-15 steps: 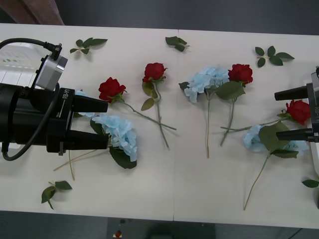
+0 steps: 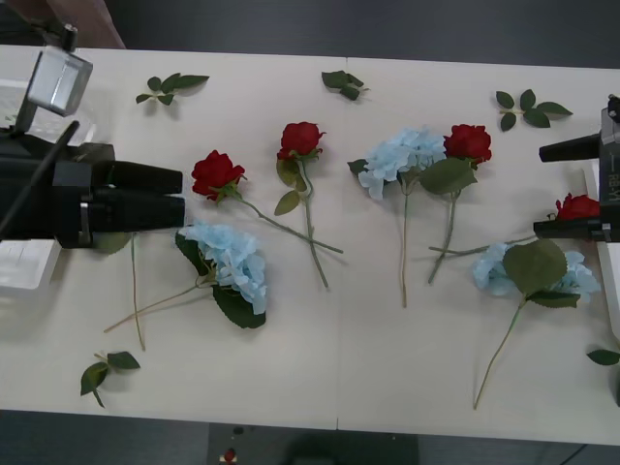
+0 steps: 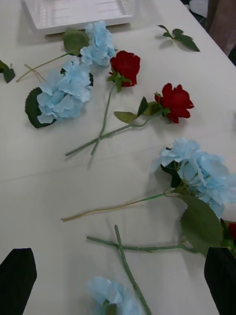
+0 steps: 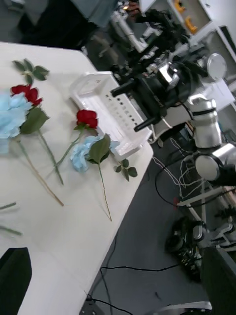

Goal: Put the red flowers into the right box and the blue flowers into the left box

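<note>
Four red flowers (image 2: 215, 172) lie scattered on the tabletop (image 2: 368, 339), stems crossing, with the blue flowers (image 2: 231, 257) mixed among them. None is in a box yet, so I judge that sorting has barely begun. The rose nearest the right box (image 4: 105, 110) sits at the far right (image 2: 578, 206), its bloom between the two fingers of the right gripper (image 2: 539, 192). That gripper is spread wide with nothing in it, lined up on the red flower closest to its own box, which looks like a sensible first pick. A blue cluster (image 2: 533, 271) lies just beside that rose, its big leaf close to the stem, so you should close only on the rose.

The left gripper (image 2: 182, 193) hangs over the tabletop's left side, next to the left box (image 2: 24, 262). Its wrist view shows the fingers apart and empty. A blue flower (image 3: 98, 42) lies close to that box, a natural target for this arm.
</note>
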Available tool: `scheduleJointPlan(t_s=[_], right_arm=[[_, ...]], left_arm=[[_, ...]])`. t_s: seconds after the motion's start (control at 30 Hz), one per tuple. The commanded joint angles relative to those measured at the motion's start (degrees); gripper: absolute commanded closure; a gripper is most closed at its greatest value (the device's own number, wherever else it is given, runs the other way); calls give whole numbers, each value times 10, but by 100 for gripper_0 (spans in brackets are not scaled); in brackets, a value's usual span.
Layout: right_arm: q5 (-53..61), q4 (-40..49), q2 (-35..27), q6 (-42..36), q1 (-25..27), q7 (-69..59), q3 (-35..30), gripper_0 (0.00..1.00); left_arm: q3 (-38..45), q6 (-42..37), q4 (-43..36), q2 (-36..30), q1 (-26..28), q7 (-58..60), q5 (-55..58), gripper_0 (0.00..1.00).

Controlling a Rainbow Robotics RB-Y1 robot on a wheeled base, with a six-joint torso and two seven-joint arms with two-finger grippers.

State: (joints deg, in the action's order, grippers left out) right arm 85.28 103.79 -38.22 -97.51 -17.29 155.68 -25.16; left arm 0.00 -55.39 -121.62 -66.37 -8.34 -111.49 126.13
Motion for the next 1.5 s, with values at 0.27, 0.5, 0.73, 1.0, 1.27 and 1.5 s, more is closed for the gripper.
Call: scheduleJointPlan(t_s=[0.27,0.5,0.73,1.0,1.27,1.5], right_arm=[[-102,5,-76,50,-5,-317,42,0],[-196,5,-92,59,-17,-567,71,0],[-279,5,-102,59,-43,-811,118,0],[-347,-47,-102,60,-77,-1018,165,0],[-372,-141,-89,65,-115,-1134,171,0],[-419,-209,-82,84,-151,-1203,218,0]], left_arm=[[55,4,-2,-68,46,281,-150,0],[54,-31,25,-68,53,421,-273,0],[53,-79,32,-68,51,518,-374,0],[-21,-91,58,-68,10,543,-447,0],[-103,-89,110,-63,-50,542,-488,0],[-178,-88,179,-52,-119,538,-502,0]])
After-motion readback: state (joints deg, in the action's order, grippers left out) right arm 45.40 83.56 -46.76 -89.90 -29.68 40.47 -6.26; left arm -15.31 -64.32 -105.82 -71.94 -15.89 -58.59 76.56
